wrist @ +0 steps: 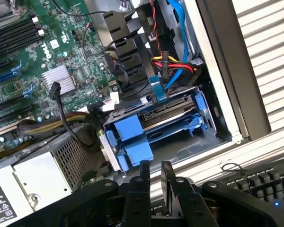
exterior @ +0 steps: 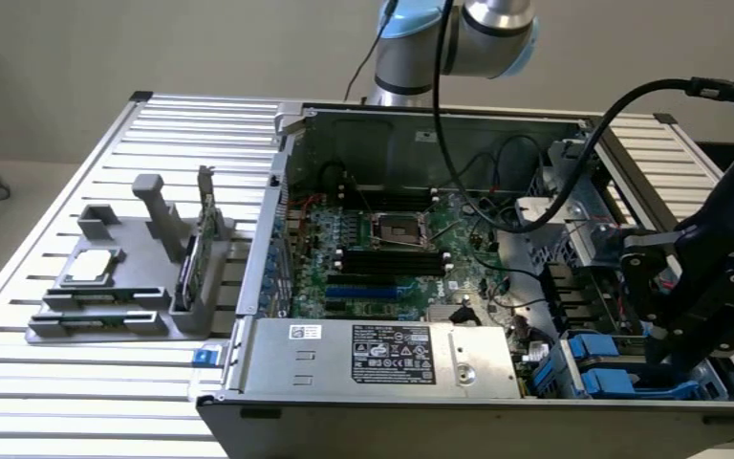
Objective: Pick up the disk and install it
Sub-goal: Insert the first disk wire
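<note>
1. Where the arm comes down at the exterior view's right, the gripper [exterior: 667, 354] hangs over the near corner of the open computer case [exterior: 278, 210], just above the drive bay.
2. Seen from the wrist, the gripper [wrist: 155, 166] has its two dark fingers [wrist: 144, 177] a narrow slot apart. Nothing sits between them, only the case rim showing through. They touch nothing.
3. The disk [wrist: 173, 106] stands on its edge in the upper slot of the bay, its silver-grey edge visible inside a blue plastic frame [wrist: 132, 127]. It is just beyond the fingertips and apart from them.
4. A blue flat cable [wrist: 157, 87] meets the far end of the disk, with a bundle of red, yellow and black wires [wrist: 173, 66] beside it.
5. Below the disk a second blue frame [wrist: 180, 128] looks open in the middle. I cannot tell what it holds.
6. The power supply [exterior: 380, 356], with its white and black labels, fills the near side of the case next to the bay. The green motherboard [exterior: 393, 249] lies behind it.
7. The case stands on a slatted metal table [exterior: 112, 402].
8. On the table at the exterior view's left, well apart from the arm, is a grey fixture [exterior: 99, 320]. It carries a small square chip [exterior: 92, 268] lying flat and a thin card [exterior: 199, 253] standing on edge.
9. A keyboard [wrist: 260, 184] shows past the case rim, beside the gripper body.
</note>
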